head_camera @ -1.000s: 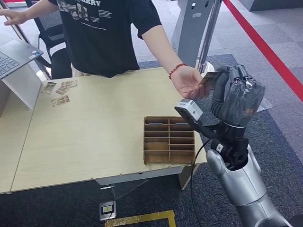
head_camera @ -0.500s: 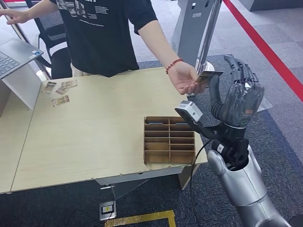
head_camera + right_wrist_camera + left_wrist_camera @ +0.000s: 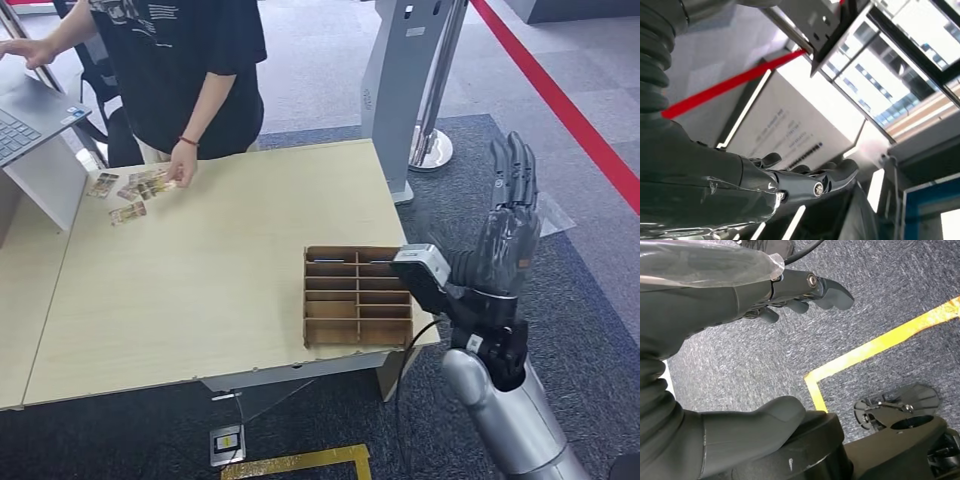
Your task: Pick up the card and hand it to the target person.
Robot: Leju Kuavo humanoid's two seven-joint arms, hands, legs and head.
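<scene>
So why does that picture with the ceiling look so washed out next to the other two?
Right wrist view: it looks past the right hand at bright windows and a white wall, so the whites blow out and the hand goes dark. Head view: even light, sharp table. Left wrist view: the left hand looms large over the carpet, with glare on its clear cover.

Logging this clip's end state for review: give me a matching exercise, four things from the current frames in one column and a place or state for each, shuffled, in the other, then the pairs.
Things
1. right hand
2. wooden divider tray
3. person's hand
4. laptop

Places or states
A. on the table's near right corner, slots showing
B. raised beside the table, fingers straight, holding nothing
C. open on a slanted stand at the far left
D. resting on the loose cards at the table's far left

Pairs: 1-B, 2-A, 3-D, 4-C
</scene>
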